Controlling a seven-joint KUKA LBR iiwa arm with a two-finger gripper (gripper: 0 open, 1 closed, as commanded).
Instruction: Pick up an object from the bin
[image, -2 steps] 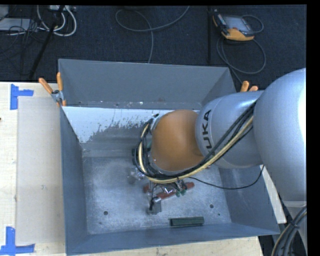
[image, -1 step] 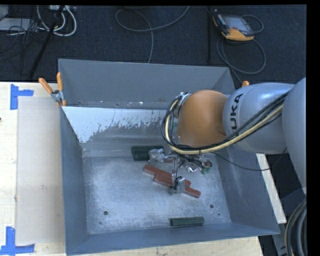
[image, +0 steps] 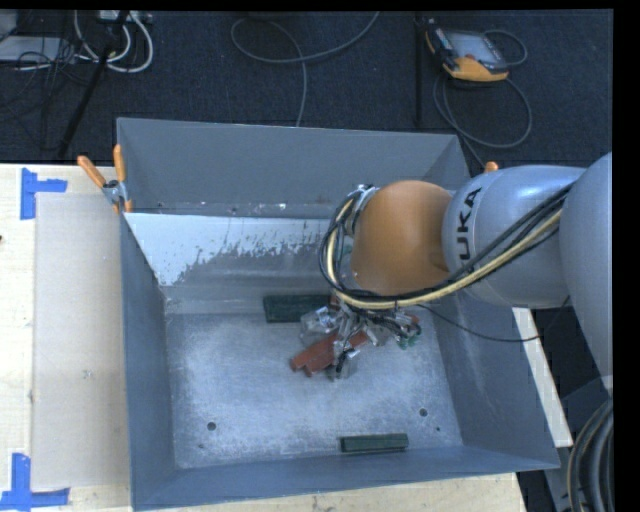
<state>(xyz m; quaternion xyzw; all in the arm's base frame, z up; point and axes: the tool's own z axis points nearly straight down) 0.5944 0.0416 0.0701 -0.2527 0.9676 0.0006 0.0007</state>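
Item in hand: reddish-brown flat piece (image: 310, 358) at centre of frame, on the floor of the grey bin (image: 150, 380). The gripper (image: 345, 350) is touching or just over its right end. Whether the jaws are spread or pinching cannot be told beneath the orange wrist cover (image: 400, 240).

Handling note: the grasp probably wants seating squarely across the piece, then a straight lift clear of neighbours.

Bin contents, left to right:
- dark green block (image: 290, 306) by the back wall, just upper left of the gripper
- reddish-brown piece
- dark bar (image: 373, 442) lower right of centre, by the front wall, well apart
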